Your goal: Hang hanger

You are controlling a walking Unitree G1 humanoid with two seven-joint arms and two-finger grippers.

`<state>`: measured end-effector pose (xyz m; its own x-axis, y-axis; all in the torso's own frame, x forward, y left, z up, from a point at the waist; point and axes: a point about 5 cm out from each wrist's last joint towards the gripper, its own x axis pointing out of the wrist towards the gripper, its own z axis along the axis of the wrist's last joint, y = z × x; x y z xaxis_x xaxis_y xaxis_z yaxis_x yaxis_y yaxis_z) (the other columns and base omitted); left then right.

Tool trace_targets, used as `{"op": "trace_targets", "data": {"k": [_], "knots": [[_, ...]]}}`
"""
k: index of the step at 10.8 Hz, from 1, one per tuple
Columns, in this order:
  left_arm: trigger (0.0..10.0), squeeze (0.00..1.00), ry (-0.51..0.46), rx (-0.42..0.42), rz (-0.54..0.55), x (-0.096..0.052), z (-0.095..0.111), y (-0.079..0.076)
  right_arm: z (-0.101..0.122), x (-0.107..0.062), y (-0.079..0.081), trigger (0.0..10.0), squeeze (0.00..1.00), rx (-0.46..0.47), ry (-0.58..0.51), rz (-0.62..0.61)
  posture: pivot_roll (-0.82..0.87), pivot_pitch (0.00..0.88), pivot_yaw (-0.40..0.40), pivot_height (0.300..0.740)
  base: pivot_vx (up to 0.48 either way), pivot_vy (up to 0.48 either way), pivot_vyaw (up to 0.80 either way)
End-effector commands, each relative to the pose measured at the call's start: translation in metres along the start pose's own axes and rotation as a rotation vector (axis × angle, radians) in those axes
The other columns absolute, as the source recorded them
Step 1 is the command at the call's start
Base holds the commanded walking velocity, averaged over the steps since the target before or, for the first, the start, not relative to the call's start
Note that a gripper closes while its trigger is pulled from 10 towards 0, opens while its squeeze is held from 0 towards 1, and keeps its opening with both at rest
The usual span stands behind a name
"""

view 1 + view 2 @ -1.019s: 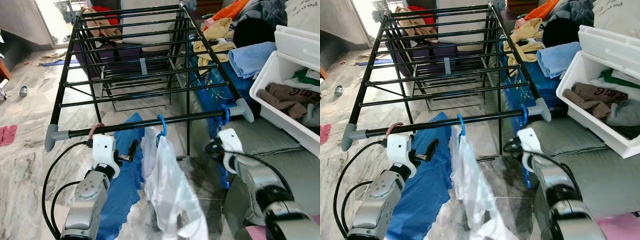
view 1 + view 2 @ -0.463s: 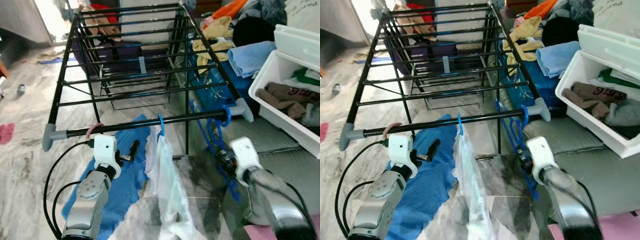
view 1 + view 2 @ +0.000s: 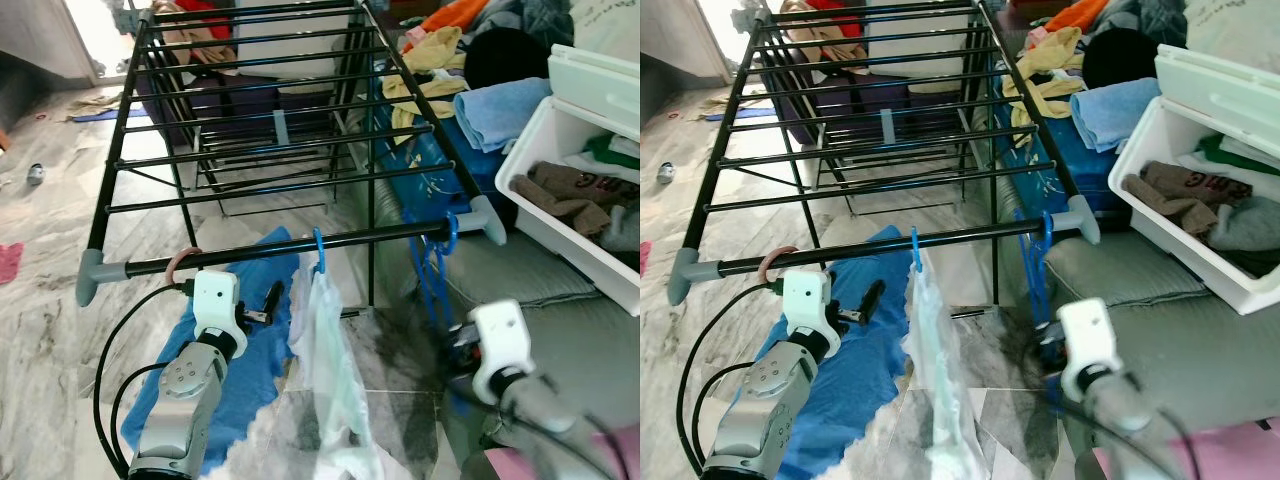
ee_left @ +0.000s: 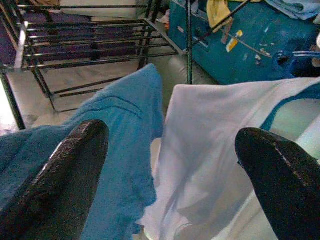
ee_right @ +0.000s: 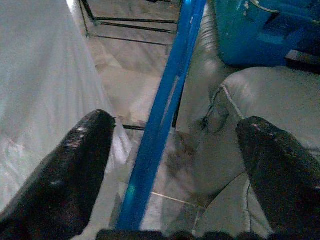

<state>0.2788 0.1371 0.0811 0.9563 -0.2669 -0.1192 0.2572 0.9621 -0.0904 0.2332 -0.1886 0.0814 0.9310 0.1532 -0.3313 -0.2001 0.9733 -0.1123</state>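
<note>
Withdrawn from the drying rack [image 3: 290,245]: right gripper [image 5: 170,165], fingers apart, empty. Blue hanger [image 3: 436,262] hooked on rack's front bar, passing between those fingers. Left gripper [image 3: 268,300], spread, below same bar.

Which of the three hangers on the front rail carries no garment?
The blue hanger at the rail's right end, nearest the right hand; it hangs bare.

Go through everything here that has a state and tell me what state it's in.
Blue hanger: hooked on the front rail, hanging bare.
White garment: hanging from the rail on a blue hook.
White bin: lid open, clothes inside.
Right tool: open, straddling the hanger.
Left tool: open, holding nothing.
</note>
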Motion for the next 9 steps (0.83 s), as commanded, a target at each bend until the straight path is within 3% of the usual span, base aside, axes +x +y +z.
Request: {"op": "trace_targets", "data": {"k": [1,5,6,9], "knots": [[10.0,0.00,-0.002,0.014,-0.003,0.001,0.001,0.001,0.004,-0.005,0.002,10.0,1.00,-0.001,-0.027,-0.028,-0.07,0.056,0.039,0.740,0.000,0.000,0.00],[10.0,0.00,-0.013,0.016,-0.014,0.004,0.001,-0.003,0.002,-0.022,-0.002,10.0,1.00,-0.058,-0.047,-0.107,-0.09,0.051,0.032,0.740,0.000,0.000,0.00],[10.0,0.00,-0.013,0.016,-0.008,0.004,0.001,-0.003,0.007,-0.026,-0.002,10.0,1.00,0.007,-0.088,-0.125,-0.09,0.051,0.029,0.740,0.000,0.000,0.00],[10.0,0.00,-0.007,0.015,-0.009,0.004,-0.001,-0.005,0.011,-0.025,0.006,10.0,1.00,0.024,-0.101,-0.108,-0.09,0.057,0.026,0.740,-0.188,0.000,0.00]]}}
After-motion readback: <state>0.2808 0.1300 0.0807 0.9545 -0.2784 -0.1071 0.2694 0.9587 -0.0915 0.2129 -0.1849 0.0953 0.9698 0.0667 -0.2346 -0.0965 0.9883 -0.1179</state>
